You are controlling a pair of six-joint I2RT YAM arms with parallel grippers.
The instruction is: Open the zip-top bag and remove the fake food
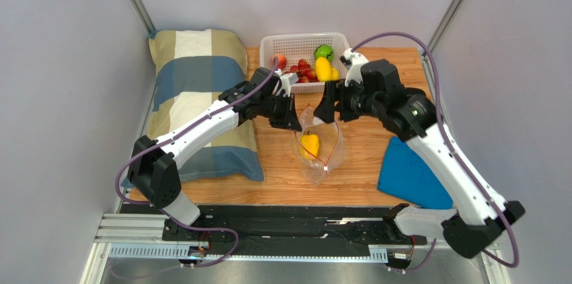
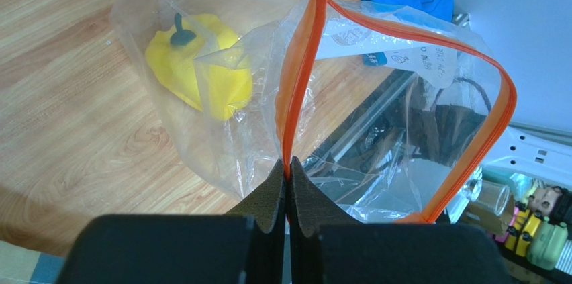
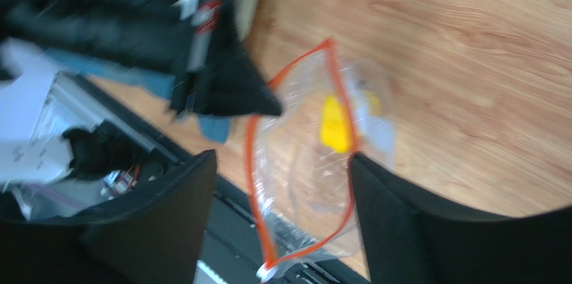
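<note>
The zip-top bag [image 1: 321, 153] lies on the wooden table with its red-orange zip strip [image 2: 299, 76] parted and the mouth lifted. One piece of fake food, a yellow pepper [image 1: 309, 144], is inside it and also shows in the left wrist view [image 2: 195, 62]. My left gripper [image 1: 290, 117] is shut on one side of the strip [image 2: 290, 163]. My right gripper [image 1: 327, 107] is open over the mouth. In the right wrist view [image 3: 282, 170] the bag [image 3: 305, 163] sits between its fingers [image 3: 389, 197]. More fake food lies in the basket: a green piece [image 1: 324, 51], a yellow one [image 1: 323, 69] and red ones [image 1: 303, 69].
A white perforated basket [image 1: 268, 45] stands at the back of the table. A plaid pillow [image 1: 195, 89] lies at the left under the left arm. A blue cloth [image 1: 409, 176] lies at the right near the front edge.
</note>
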